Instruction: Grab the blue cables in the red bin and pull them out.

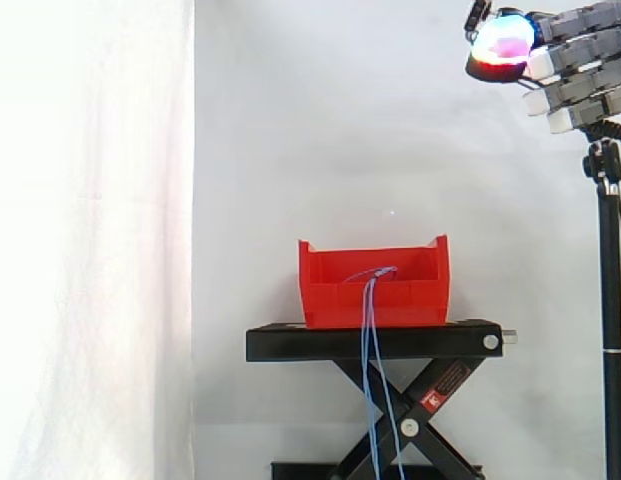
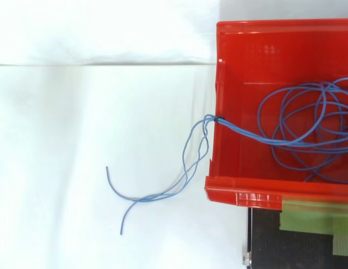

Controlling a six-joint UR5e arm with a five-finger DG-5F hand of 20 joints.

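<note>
Robot hand (image 1: 588, 72) high, apparently open, cables (image 2: 246, 133) overhanging bin (image 2: 263, 33)

One red bin (image 1: 340, 300) on one black stand (image 1: 290, 343), one bundle of blue cables (image 2: 246, 132) (two loose ends trailing outside the wall), one robot hand (image 1: 575, 70), one black tripod pole (image 1: 612, 300) and one white curtain (image 1: 90, 200).

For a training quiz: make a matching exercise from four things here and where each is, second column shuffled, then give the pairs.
1 robot hand with glowing fingertips
2 thin blue cables
3 red plastic bin
4 black scissor-lift stand

A on the stand's top
B beneath the bin
C high up, clear of the bin
D looped in the bin, ends hanging over its wall

Pairs: 1-C, 2-D, 3-A, 4-B
</note>
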